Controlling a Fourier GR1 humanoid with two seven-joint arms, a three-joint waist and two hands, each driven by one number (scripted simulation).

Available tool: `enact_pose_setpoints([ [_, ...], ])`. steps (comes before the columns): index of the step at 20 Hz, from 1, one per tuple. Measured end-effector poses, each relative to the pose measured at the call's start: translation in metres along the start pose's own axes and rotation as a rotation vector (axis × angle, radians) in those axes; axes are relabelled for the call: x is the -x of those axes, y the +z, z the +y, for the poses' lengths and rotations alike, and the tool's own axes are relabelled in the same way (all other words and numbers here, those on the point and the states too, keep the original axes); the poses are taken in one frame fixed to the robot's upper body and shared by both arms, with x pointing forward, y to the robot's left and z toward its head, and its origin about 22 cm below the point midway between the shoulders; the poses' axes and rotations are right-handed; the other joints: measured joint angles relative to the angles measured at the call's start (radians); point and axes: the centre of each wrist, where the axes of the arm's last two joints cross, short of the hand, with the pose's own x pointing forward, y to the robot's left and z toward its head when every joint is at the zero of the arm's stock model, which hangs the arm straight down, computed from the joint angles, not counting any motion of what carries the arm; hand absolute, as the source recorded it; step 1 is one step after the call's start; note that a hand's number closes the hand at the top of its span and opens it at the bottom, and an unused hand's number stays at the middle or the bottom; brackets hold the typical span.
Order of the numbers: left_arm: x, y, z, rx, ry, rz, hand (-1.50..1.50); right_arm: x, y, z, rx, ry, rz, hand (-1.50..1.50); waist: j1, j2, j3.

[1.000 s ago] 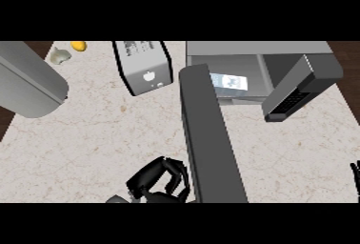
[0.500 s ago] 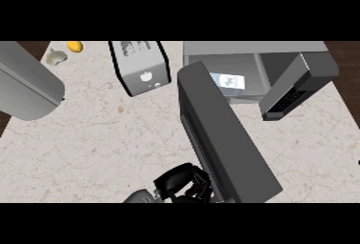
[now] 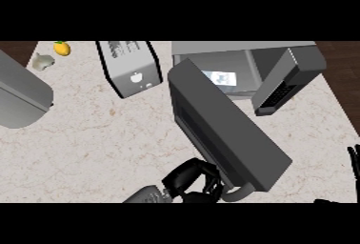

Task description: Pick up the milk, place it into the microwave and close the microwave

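1. Nearest the lower edge, the left robot hand (image 3: 191, 183) has slid rightward along the pale marbled stone desk (image 3: 91, 143) over the last second. Its black fingers are curled, resting against the outer end of the dark grey microwave door (image 3: 225, 128) by its handle; I cannot tell whether they wrap the handle or only press it.

2. The door itself has swung — a second ago it stood nearly edge-on as a thin slab, and now its broad face shows, angled across the desk from the hinge down to the hand. I judge this as the closing sweep in progress, roughly partway round, with the opening not yet covered.

3. At the far right edge, only dark fingertips of the right robot hand (image 3: 353, 159) show, upright and resting; too little is visible to judge whether it is open or closed.

4. Further back, the small white milk carton with a blue mark (image 3: 223, 79) lies on its side inside the cavity of the grey boxy microwave (image 3: 281, 71), unmoved across the frames — so the placing step looks done and only the door remains.

5. At the back left sit a silver slotted toaster (image 3: 130, 66), a small yellow fruit (image 3: 63, 48) and a pale garlic-like bulb (image 3: 42, 61), all unchanged and well apart from the door's path.
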Motion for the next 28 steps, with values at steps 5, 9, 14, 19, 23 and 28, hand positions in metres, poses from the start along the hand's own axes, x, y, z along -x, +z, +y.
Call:
enact_pose_setpoints([
  [5,-0.013,-0.012,-0.003,-0.048,-0.001,-0.021,1.5,-0.009,-0.019,0.007,-0.042,-0.024,-0.039,-1.5,-0.04,0.005,-0.002],
  [9,-0.018,-0.019,0.003,-0.099,-0.022,-0.009,1.5,-0.016,-0.032,0.013,-0.086,-0.043,-0.06,-1.5,-0.073,0.01,-0.002],
  [14,-0.035,-0.036,0.015,-0.161,-0.046,-0.056,1.5,-0.023,-0.046,0.021,-0.144,-0.069,-0.074,-1.5,-0.115,0.019,-0.003],
  [19,-0.057,-0.054,0.026,-0.209,-0.067,-0.117,1.5,-0.033,-0.062,0.024,-0.201,-0.076,-0.091,-1.5,-0.161,0.027,-0.003],
  [23,-0.073,-0.067,0.038,-0.249,-0.082,-0.142,1.5,-0.042,-0.077,0.026,-0.222,-0.084,-0.127,-1.5,-0.193,0.035,-0.001],
  [28,-0.086,-0.079,0.054,-0.3,-0.095,-0.144,1.5,-0.052,-0.094,0.029,-0.262,-0.104,-0.156,-1.5,-0.227,0.048,0.001],
])
